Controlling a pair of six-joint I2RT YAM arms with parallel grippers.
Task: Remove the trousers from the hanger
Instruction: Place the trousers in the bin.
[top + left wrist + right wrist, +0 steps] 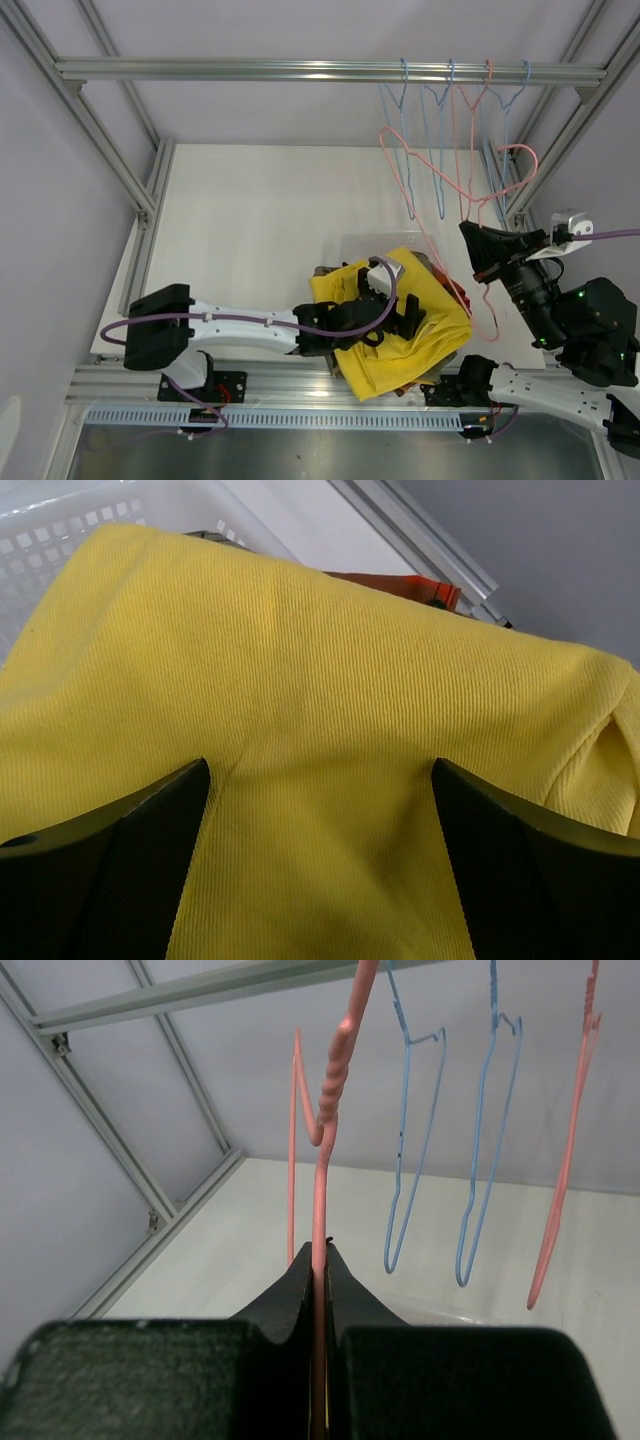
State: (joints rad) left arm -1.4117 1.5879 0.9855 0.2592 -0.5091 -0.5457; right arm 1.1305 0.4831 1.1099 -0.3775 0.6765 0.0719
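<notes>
Plain yellow trousers (400, 325) lie spread on top of a pile in a white basket (60, 530). In the left wrist view the yellow cloth (330, 680) fills the frame, with a strip of orange camouflage trousers (400, 583) behind it. My left gripper (412, 318) hovers just over the cloth, open (320, 780), its fingers on either side with nothing pinched. My right gripper (480, 248) is shut on the thin wire of a pink hanger (320, 1200), held up to the right of the pile. The hanger's lower wire (455, 290) runs along the trousers' right edge.
A metal rail (250, 70) crosses the back, with empty blue hangers (405, 120) and a pink hanger (488, 95) hanging from it. Blue hangers (420, 1140) and another pink hanger (565, 1160) show ahead in the right wrist view. Frame posts stand at both sides.
</notes>
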